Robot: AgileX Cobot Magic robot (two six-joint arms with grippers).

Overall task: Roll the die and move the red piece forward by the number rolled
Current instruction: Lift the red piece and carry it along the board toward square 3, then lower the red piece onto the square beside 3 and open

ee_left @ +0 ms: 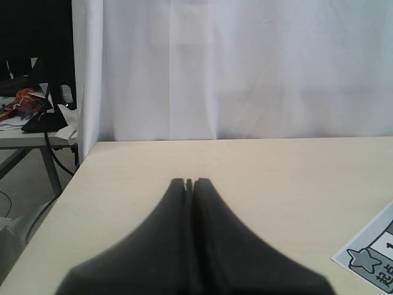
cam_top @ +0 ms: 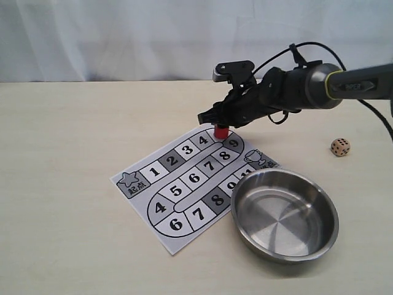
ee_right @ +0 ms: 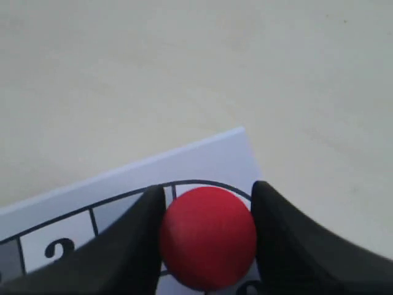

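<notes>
- Exterior view: the red piece (cam_top: 221, 131) stands upright on the paper board (cam_top: 167, 238). It sits at the far bend of the track, just past the printed 4 and beside the 9. The number of its own square is hidden beneath it.
- The board's squares read 1, 2, 3, 4 along the far row. The start square carries a star and the characters 起点. Inner rows show 9, 8, 7, 6, 5, 4, then 6, 7, 8.
- The right gripper (cam_top: 219, 123) is clamped on the red piece. In the right wrist view, its two black fingers (ee_right: 138, 246) press against either side of the piece's round red top (ee_right: 207, 236).
- The die (cam_top: 340, 147) lies on the table (cam_top: 73, 135) well to the right, apart from the board. Its pips are too small to count.
- The steel bowl (cam_top: 282, 173) overlaps the board's near right corner, covering part of the numbers there.
- A label on the right arm is too blurred to read.
- Left wrist view: the left gripper (ee_left: 189, 184) has its jaws together, with nothing between them. The board's star corner is cut off at the frame edge.
</notes>
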